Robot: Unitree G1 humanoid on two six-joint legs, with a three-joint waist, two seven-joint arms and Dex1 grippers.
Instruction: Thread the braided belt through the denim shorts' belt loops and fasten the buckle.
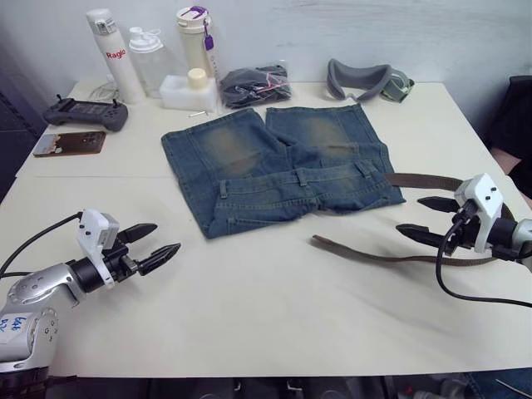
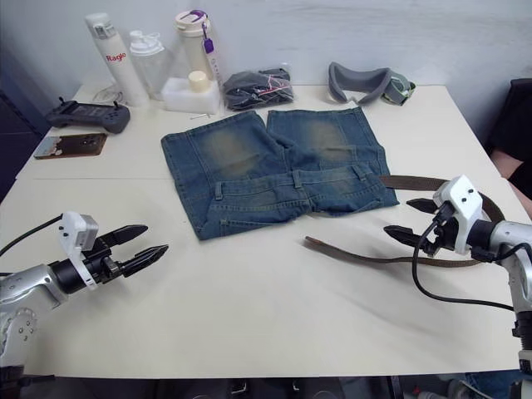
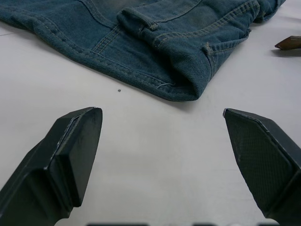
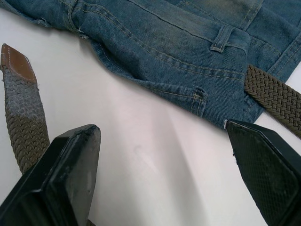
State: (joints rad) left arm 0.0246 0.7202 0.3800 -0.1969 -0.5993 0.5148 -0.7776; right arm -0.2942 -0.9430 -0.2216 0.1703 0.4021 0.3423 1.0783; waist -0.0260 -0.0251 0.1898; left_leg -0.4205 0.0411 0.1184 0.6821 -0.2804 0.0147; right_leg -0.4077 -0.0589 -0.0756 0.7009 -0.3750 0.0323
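The denim shorts [image 1: 278, 166] lie flat mid-table, waistband toward me, with belt loops [image 1: 304, 176] along it. The braided belt [image 1: 374, 253] lies in a loop to the right of the shorts. Its leather-tipped end [image 4: 14, 59] rests on the table below the waistband, and its other stretch [image 4: 275, 94] touches the shorts' right corner. The buckle is hidden. My right gripper [image 1: 411, 214] is open, just above the belt and beside the shorts' right corner. My left gripper [image 1: 162, 238] is open and empty, low over the table, short of the shorts' left corner [image 3: 181, 89].
Along the back edge stand bottles [image 1: 112, 54], a black bundle in a clear bag [image 1: 253, 85] and a grey padded item [image 1: 366, 81]. A controller [image 1: 87, 112] and a brown flat object [image 1: 71, 143] lie at back left. A person's dark sleeve [image 1: 511, 125] shows at the right edge.
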